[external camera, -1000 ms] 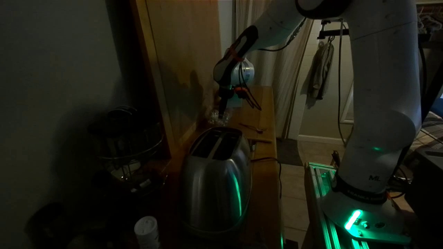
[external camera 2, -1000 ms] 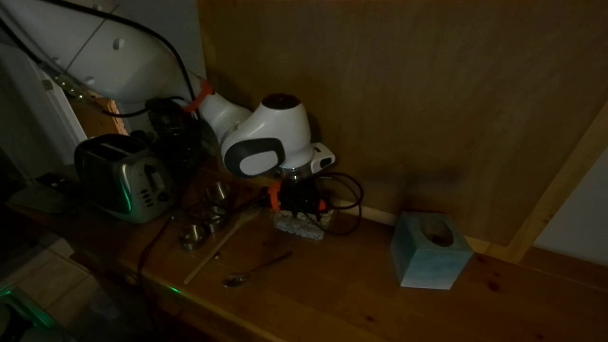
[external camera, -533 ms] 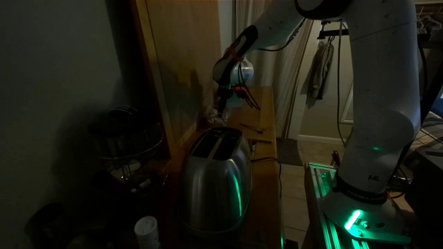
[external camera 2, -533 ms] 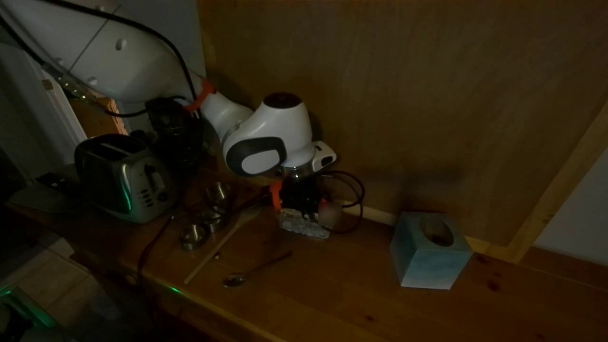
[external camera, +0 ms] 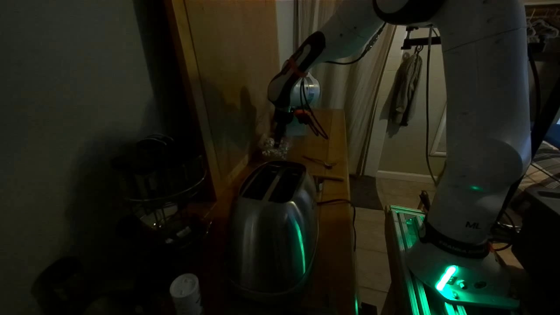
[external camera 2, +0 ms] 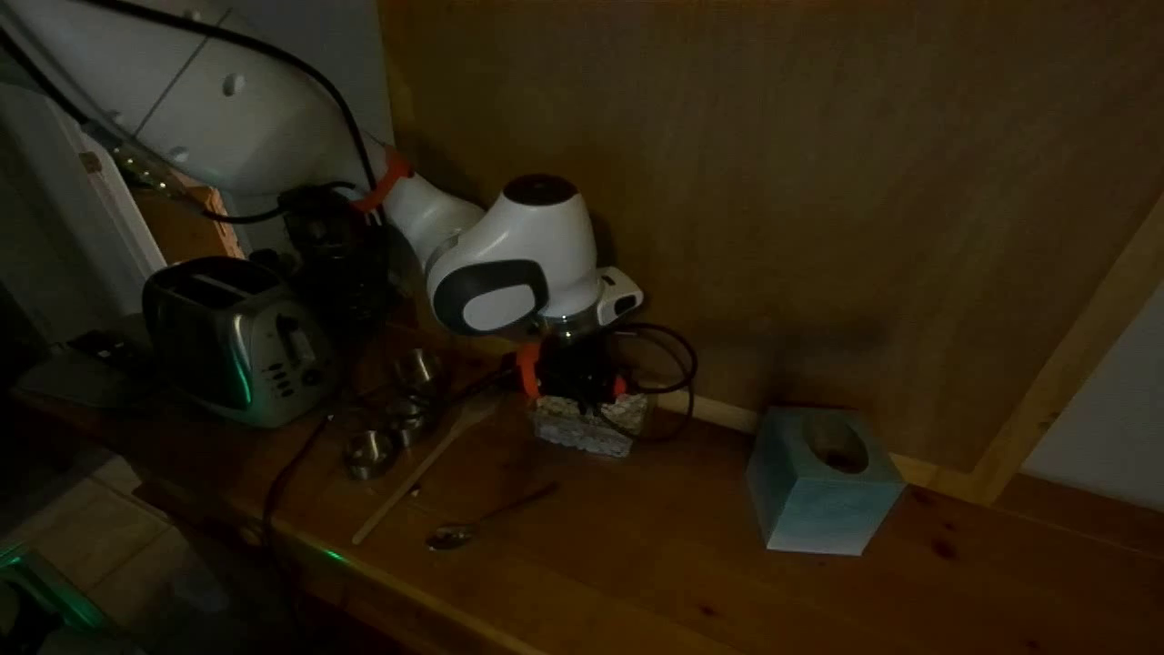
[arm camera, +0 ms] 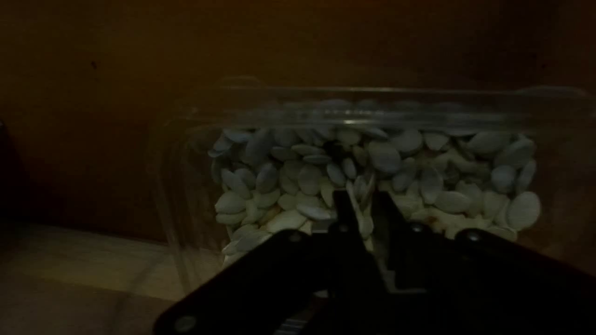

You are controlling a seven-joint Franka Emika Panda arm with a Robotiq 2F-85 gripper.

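Below the wrist camera is a clear plastic container (arm camera: 170, 204) full of pale flat seeds (arm camera: 267, 179). My gripper (arm camera: 362, 194) reaches down into it, its black fingertips a narrow gap apart. A few seeds (arm camera: 364, 221) stand on edge pinched in that gap. In both exterior views the seed container (external camera 2: 582, 429) (external camera: 280, 152) sits on the wooden counter beneath the gripper, close to the wooden back panel. Darkness and the gripper's body hide the fingers in an exterior view (external camera 2: 582, 382).
A steel toaster (external camera: 273, 245) (external camera 2: 241, 341) stands on the counter. Metal cups (external camera 2: 371, 453), a wooden stick (external camera 2: 423, 478) and a spoon (external camera 2: 455, 535) lie near the container. A blue tissue box (external camera 2: 823, 496) is farther along. A cord (external camera: 352, 214) hangs over the counter edge.
The gripper has stayed at the same height and its jaws have come together. In an exterior view the container has shifted a little to that picture's right.
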